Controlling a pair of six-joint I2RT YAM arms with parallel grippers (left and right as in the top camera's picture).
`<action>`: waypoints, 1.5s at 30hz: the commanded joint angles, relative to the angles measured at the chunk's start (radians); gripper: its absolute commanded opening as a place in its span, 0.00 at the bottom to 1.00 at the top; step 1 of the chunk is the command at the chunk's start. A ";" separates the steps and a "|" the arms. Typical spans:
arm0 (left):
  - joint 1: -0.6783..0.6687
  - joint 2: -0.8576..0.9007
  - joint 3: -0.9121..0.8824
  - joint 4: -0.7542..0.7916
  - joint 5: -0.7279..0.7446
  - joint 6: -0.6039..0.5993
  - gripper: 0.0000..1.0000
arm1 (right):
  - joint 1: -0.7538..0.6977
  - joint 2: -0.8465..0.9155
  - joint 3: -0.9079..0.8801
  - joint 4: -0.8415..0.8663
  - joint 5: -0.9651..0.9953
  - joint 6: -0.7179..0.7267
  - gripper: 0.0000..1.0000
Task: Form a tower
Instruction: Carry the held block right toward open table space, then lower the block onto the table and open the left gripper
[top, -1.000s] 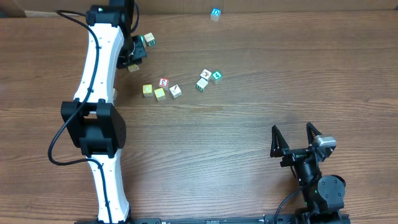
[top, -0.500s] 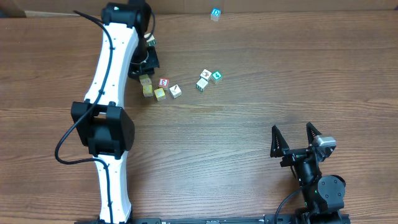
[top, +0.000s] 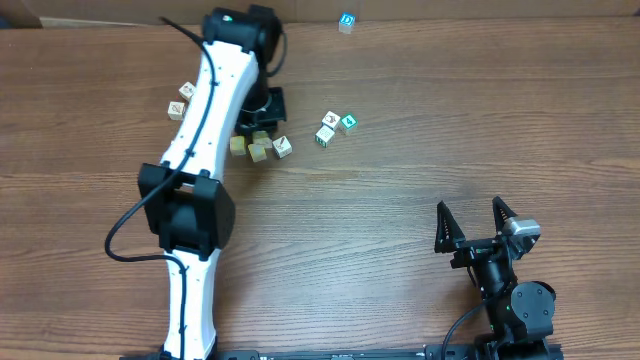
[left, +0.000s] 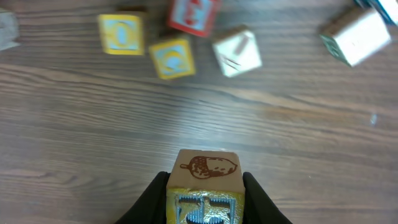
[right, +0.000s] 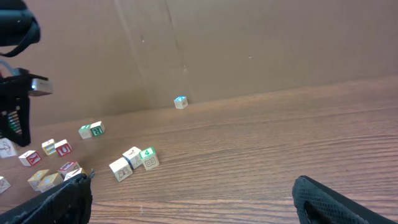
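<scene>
The green "4" cube (top: 347, 122) lay unstacked on the surface (top: 400, 200), beside two white cubes (top: 325, 133). My left fingers (left: 205, 199) pinched an acorn cube (left: 206, 169) near the yellow cubes (left: 171, 57). My right fingers (top: 468, 205) stood spread.

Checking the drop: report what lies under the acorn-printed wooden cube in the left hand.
Only brown wooden table shows beyond the acorn-printed wooden cube; cube and left hand cover the spot directly beneath.
</scene>
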 joint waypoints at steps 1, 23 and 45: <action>-0.061 0.007 0.020 -0.003 0.027 0.014 0.09 | -0.003 -0.012 -0.010 0.006 0.000 0.005 1.00; -0.346 0.008 -0.151 0.117 -0.102 -0.269 0.09 | -0.003 -0.012 -0.010 0.006 0.000 0.005 1.00; -0.341 0.008 -0.465 0.413 -0.120 -0.346 0.13 | -0.003 -0.012 -0.010 0.006 -0.001 0.005 1.00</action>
